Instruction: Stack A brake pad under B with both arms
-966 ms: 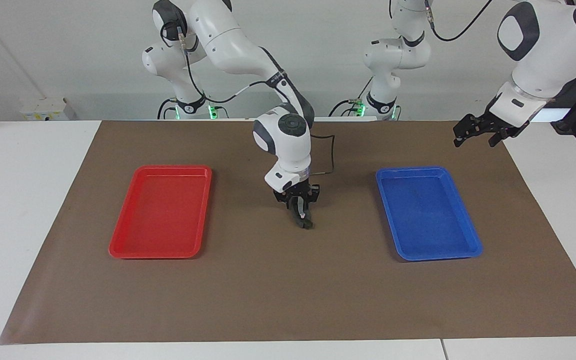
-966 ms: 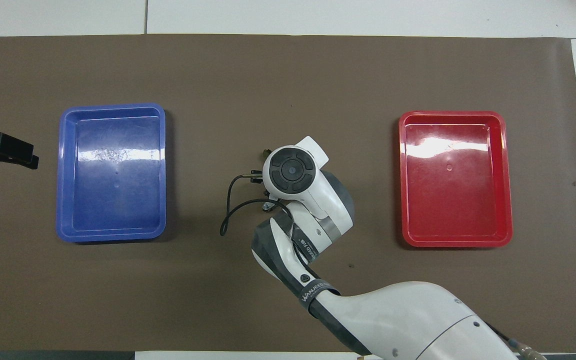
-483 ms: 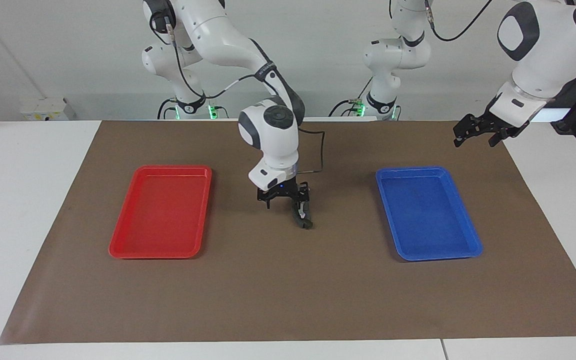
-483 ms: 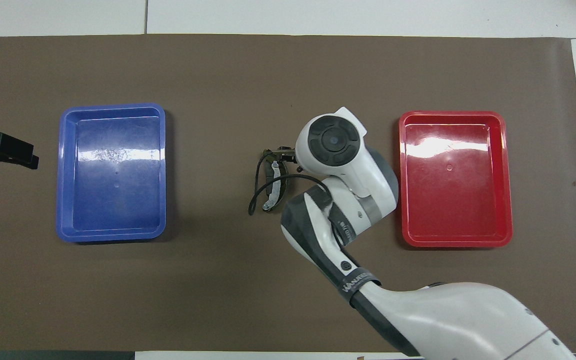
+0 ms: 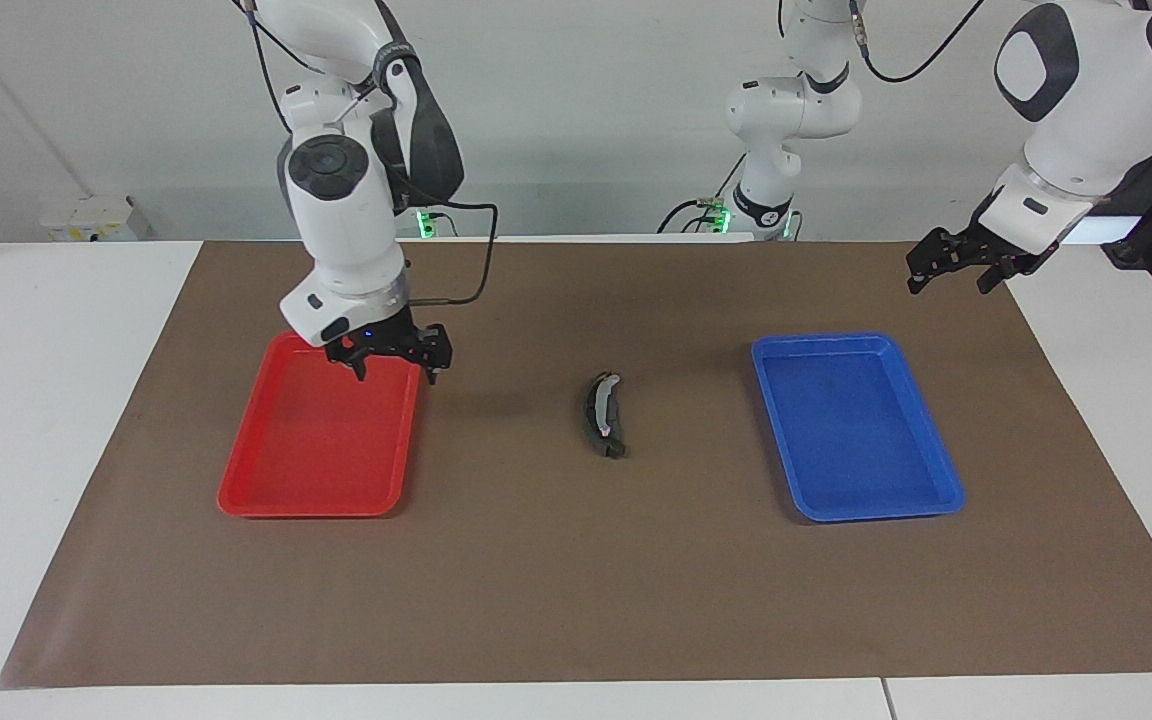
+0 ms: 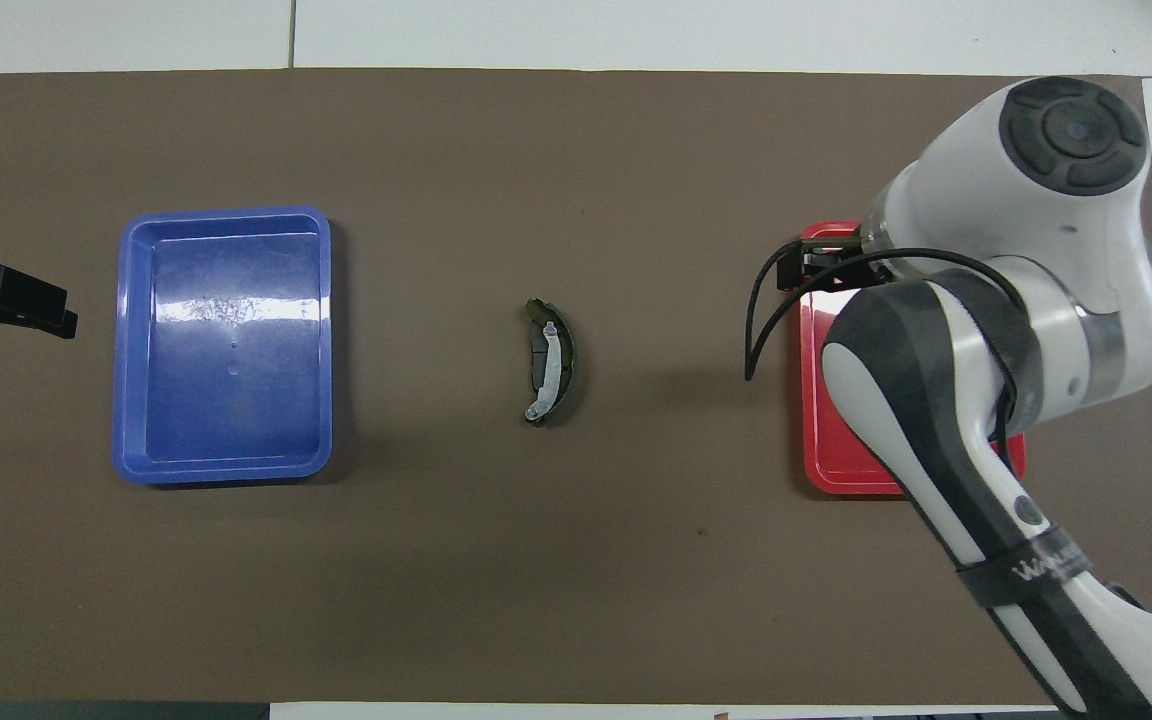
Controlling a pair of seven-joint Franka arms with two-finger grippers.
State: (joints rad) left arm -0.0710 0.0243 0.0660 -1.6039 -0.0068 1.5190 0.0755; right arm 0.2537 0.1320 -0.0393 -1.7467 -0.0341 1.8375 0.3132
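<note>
Brown paper mat (image 5: 576,580) covers one white table. From the facing camera, two plastic trays lie flat on it: one shiny red rectangular tray (image 5: 236,490) and one blue rectangular tray (image 5: 946,490). Between them lies one long black curved brake shoe with a silver strip (image 5: 604,415), on top of a small flat dark grey pad whose end (image 5: 616,449) peeks out. Two white robot arms show. Right gripper (image 5: 391,362) hangs over the red tray's rim nearest the robots, fingers spread apart, holding nothing. Left gripper (image 5: 956,270) waits in the air over the mat's edge, fingers spread, empty.

From the overhead camera, the curved shoe (image 6: 551,362) rests on the pad (image 6: 538,352), well apart from both trays. The blue tray (image 6: 126,350) shines. The right arm hides much of the red tray (image 6: 808,400).
</note>
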